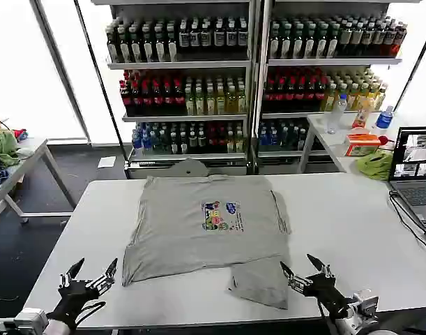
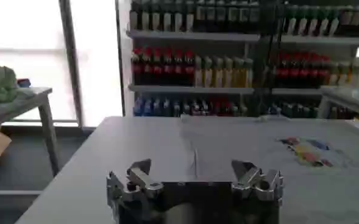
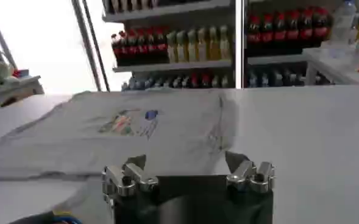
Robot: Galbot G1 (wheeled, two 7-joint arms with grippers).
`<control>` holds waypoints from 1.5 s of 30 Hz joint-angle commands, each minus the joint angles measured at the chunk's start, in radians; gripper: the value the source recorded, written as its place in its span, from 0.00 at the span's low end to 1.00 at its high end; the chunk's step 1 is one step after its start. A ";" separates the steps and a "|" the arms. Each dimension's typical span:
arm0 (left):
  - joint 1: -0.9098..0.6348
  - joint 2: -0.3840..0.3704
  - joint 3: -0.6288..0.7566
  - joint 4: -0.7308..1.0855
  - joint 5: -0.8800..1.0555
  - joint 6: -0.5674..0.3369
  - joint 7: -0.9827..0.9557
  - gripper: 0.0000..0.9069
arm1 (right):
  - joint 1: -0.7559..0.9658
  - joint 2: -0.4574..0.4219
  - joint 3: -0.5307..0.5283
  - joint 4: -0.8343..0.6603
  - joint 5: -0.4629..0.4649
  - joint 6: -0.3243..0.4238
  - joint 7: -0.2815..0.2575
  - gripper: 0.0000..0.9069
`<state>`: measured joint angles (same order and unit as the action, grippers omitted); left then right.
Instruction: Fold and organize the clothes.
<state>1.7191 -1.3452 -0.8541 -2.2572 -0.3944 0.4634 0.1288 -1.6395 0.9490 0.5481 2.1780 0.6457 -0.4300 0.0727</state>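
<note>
Nearest, left gripper (image 1: pixel 93 273) hovering over the table's (image 1: pixel 352 223) near left corner, jaws spread, holding nothing. Right gripper (image 1: pixel 300 268) low by the near edge, jaws likewise spread, just beside the shirt's sleeve. Farther on, grey shirt (image 1: pixel 199 223) lying flat mid-table, print up. Beyond, drink shelves (image 1: pixel 254 77).

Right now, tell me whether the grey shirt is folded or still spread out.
Mostly spread: the grey shirt lies flat on the table, print up, with one sleeve sticking out toward the near edge. Both grippers are open, off the cloth.
</note>
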 commanded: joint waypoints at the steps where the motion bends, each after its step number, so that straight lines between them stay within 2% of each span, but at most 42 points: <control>1: 0.024 0.091 0.073 0.002 -0.076 0.115 -0.077 1.00 | -0.005 0.009 -0.020 0.025 -0.014 -0.149 0.105 1.00; 10: -0.041 0.103 0.105 0.062 -0.074 0.114 -0.077 1.00 | 0.018 0.034 -0.073 0.021 -0.007 -0.149 0.122 1.00; 17: -0.067 0.095 0.122 0.097 -0.072 0.114 -0.076 1.00 | 0.035 0.052 -0.127 0.008 -0.007 -0.150 0.115 1.00; 18: -0.069 0.094 0.123 0.100 -0.072 0.114 -0.075 1.00 | 0.041 0.057 -0.134 0.005 -0.005 -0.149 0.115 0.73; 19: -0.069 0.093 0.122 0.101 -0.072 0.114 -0.075 1.00 | 0.045 0.060 -0.142 0.001 -0.002 -0.150 0.116 0.11; 20: -0.071 0.093 0.121 0.104 -0.073 0.114 -0.073 1.00 | 0.051 0.063 -0.151 -0.006 -0.004 -0.150 0.113 0.04; 23: -0.072 0.092 0.117 0.108 -0.082 0.114 -0.073 1.00 | 0.069 0.073 -0.173 -0.022 0.002 -0.150 0.102 0.00; 27: -0.071 0.092 0.114 0.112 -0.092 0.114 -0.071 1.00 | 0.090 0.083 -0.207 -0.044 0.000 -0.150 0.107 0.00; 41: -0.091 0.072 0.144 0.162 -0.107 0.114 -0.071 1.00 | 0.092 0.068 -0.198 -0.028 0.032 -0.149 0.116 0.00; 43: -0.096 0.071 0.144 0.170 -0.107 0.113 -0.071 0.91 | 0.090 0.066 -0.195 -0.027 0.032 -0.149 0.114 0.00; 44: -0.098 0.071 0.145 0.175 -0.107 0.113 -0.071 0.83 | 0.090 0.065 -0.193 -0.029 0.033 -0.149 0.114 0.00; 45: -0.100 0.071 0.145 0.178 -0.107 0.114 -0.071 0.67 | 0.090 0.063 -0.193 -0.030 0.033 -0.149 0.114 0.00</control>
<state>1.6316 -1.2745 -0.7203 -2.1087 -0.4970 0.5745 0.0583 -1.5549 1.0111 0.3676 2.1506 0.6749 -0.5753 0.1839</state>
